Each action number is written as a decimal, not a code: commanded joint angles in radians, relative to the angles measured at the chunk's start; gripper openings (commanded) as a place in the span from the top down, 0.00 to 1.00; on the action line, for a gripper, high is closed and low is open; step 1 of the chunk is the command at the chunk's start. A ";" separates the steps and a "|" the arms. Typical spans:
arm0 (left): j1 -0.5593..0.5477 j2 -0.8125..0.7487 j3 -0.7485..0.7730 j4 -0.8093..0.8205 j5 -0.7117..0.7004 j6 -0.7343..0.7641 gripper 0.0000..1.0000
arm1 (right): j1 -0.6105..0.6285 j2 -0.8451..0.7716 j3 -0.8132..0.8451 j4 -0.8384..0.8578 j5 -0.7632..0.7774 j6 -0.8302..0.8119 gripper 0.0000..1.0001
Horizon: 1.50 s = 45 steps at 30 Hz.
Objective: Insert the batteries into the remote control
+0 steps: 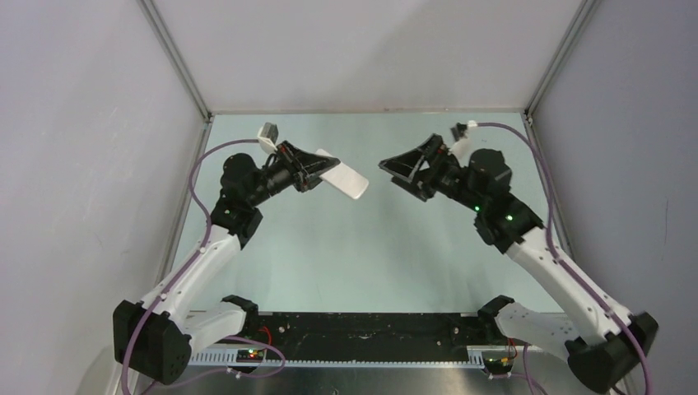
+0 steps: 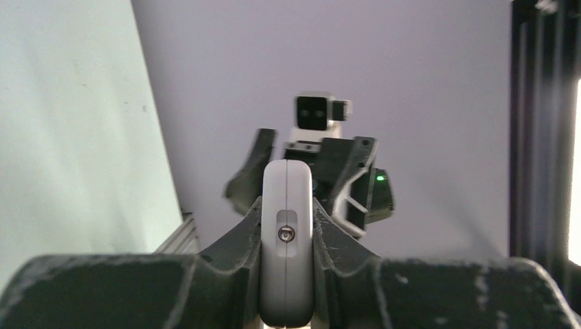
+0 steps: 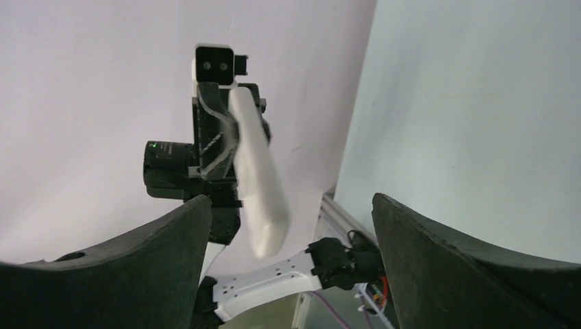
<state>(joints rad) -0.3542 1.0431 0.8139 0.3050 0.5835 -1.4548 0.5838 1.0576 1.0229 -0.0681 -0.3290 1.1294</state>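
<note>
My left gripper point(image 1: 317, 171) is shut on the white remote control point(image 1: 346, 178) and holds it in the air above the table, its free end pointing right. In the left wrist view the remote point(image 2: 286, 233) stands edge-on between the two dark fingers. In the right wrist view the remote point(image 3: 257, 175) hangs ahead of my open jaws. My right gripper point(image 1: 399, 169) is open and empty, raised, facing the remote a short way to its right. The blue and orange batteries are out of view.
The pale green table point(image 1: 362, 247) lies between grey walls with metal corner posts point(image 1: 177, 58). A black rail point(image 1: 362, 329) runs along the near edge between the arm bases. Purple cables point(image 1: 197, 177) loop beside each arm.
</note>
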 commanded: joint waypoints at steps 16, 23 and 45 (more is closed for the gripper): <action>-0.018 0.005 0.094 -0.521 -0.041 0.361 1.00 | 0.346 0.164 0.301 -0.408 0.297 -1.008 0.01; -0.022 -0.024 0.082 -0.527 -0.047 0.360 1.00 | 0.380 0.278 0.334 -0.426 0.241 -1.027 0.01; -0.029 -0.035 0.110 -0.534 -0.017 0.426 0.54 | 0.329 0.342 0.339 -0.304 0.034 -0.927 0.57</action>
<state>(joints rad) -0.3767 1.0382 0.8951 -0.2497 0.5514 -1.0718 0.9321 1.4456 1.3487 -0.4850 -0.2352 0.1535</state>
